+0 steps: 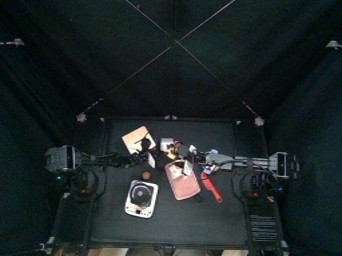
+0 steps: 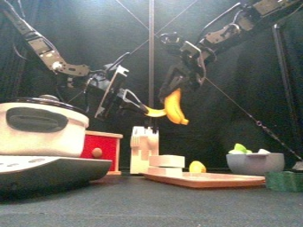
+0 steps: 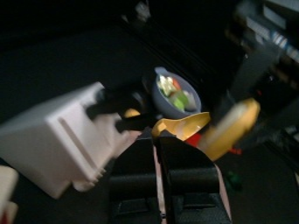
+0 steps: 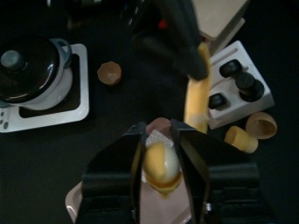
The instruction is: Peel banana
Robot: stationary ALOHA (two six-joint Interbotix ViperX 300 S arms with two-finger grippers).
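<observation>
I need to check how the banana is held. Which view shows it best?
The front view: the banana hangs in the air between both grippers, in full outline. Both wrist views show only parts of it up close; the top view hardly shows it.

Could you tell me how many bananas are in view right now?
1: the banana hangs in the air above the pink board, held between both grippers.

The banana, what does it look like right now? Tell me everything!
The banana is small, yellow with an orange tinge, and curved. It hangs in the air above the pink board, touching nothing below. The right gripper pinches its upper end from above; the left gripper, shut, holds a strip of peel at its side. The wrist views show peel partly pulled away.
</observation>
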